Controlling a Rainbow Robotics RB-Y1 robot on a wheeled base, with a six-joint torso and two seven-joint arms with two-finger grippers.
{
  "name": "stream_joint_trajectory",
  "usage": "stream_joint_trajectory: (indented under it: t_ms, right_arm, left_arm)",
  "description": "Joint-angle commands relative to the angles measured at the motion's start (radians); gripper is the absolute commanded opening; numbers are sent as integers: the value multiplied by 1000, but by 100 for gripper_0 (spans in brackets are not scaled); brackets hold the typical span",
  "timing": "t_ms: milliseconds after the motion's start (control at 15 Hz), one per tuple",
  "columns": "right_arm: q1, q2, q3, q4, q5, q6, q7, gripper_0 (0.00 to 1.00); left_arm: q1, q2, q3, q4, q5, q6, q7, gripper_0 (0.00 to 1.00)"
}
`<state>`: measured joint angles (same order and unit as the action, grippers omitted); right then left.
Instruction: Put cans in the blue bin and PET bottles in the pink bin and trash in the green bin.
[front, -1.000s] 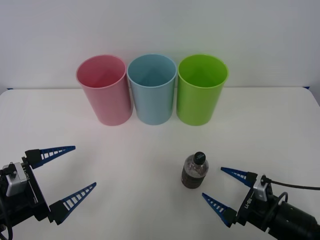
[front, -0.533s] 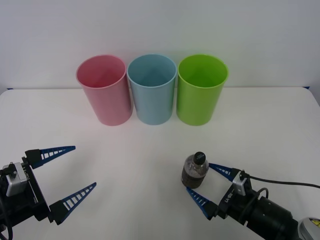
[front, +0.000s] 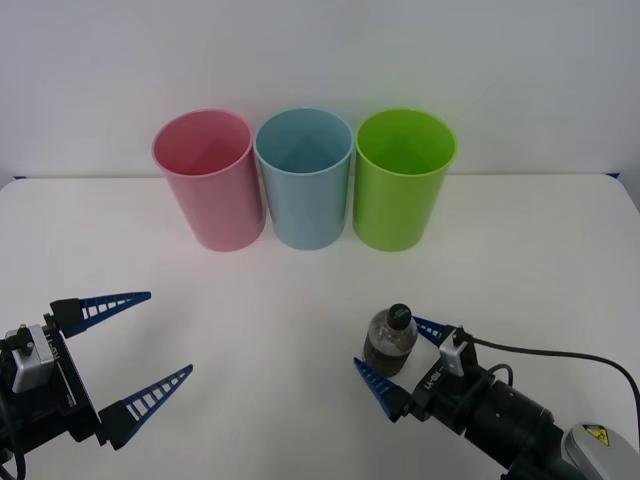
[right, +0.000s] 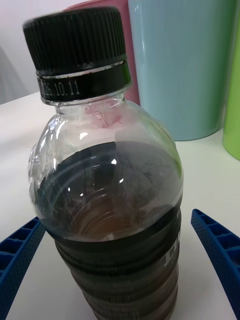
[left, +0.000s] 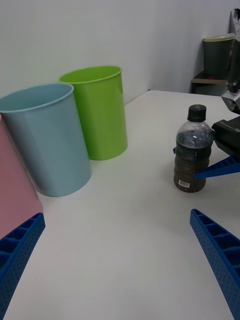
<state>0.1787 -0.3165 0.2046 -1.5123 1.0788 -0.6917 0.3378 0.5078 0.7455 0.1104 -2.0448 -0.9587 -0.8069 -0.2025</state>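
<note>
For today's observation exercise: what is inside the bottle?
The bottle holds dark brown liquid under a clear empty neck and black cap. Its base is out of sight.

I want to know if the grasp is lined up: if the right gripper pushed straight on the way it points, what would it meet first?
The PET bottle: it stands upright between the right gripper's open fingers, so the palm would likely reach it first. The pink bin lies beyond.

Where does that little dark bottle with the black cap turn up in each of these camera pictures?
Front view: the PET bottle stands upright on the white table, low and right of centre, between the open right claw's fingers.
Right wrist view: the bottle looms close, between the blue fingers.
Left wrist view: the bottle stands at right.
Shared landmark: the blue bin.
</note>
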Motion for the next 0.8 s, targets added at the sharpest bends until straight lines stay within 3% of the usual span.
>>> stream_joint_trajectory:
  t_ms: [67,333,400,467,533,800]
  right_arm:
    - [-8,10,2,7,-2,12,7,100]
    - [-28,13,2,43,-25,3,33,100]
    - [-28,13,2,43,-27,1,38,94]
    - [-30,13,2,43,-36,-3,43,21]
    - [-28,13,2,43,-40,-5,44,3]
    - [-30,13,2,43,-57,-8,59,0]
  left_arm:
    - [0,0,0,0,0,0,0,100]
    - [0,0,0,0,0,0,0,100]
    - [0,0,0,0,0,0,0,100]
    - [0,0,0,0,0,0,0,100]
    - [0,0,0,0,0,0,0,100]
    - [0,0,0,0,0,0,0,100]
